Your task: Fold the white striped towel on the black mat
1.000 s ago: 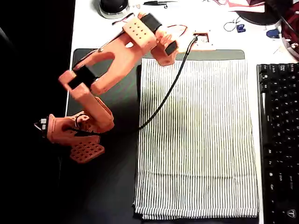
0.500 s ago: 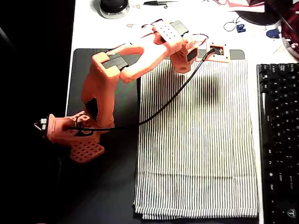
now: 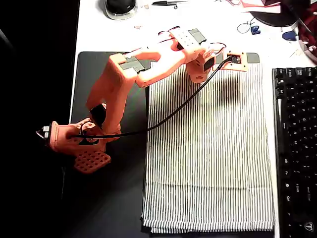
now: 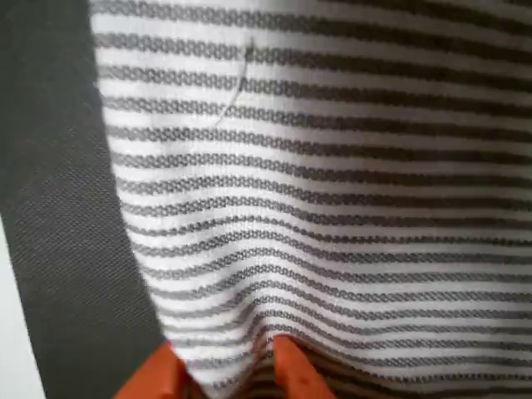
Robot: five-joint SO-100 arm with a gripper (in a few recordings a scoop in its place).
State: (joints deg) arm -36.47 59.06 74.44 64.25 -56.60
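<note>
The white striped towel [image 3: 208,148] lies flat on the black mat [image 3: 111,198], covering its right part. My orange arm reaches from its base at the left across to the towel's top edge, where the gripper [image 3: 237,59] sits near the middle. In the wrist view the two orange fingertips [image 4: 291,374] stand at the towel's edge, and the gripper [image 4: 224,370] has a puckered ridge of the towel [image 4: 332,166] pinched between them. Bare mat [image 4: 58,249] lies to the left of the cloth.
A black keyboard [image 3: 294,148] runs along the right edge, close to the towel. The arm's black cable [image 3: 173,109] drapes over the towel's upper left. Small items and a round black object [image 3: 120,6] lie on the white table behind the mat.
The arm has swung rightward along the towel's top edge, carrying the gripper a short way from the left part of that edge to near its middle.
</note>
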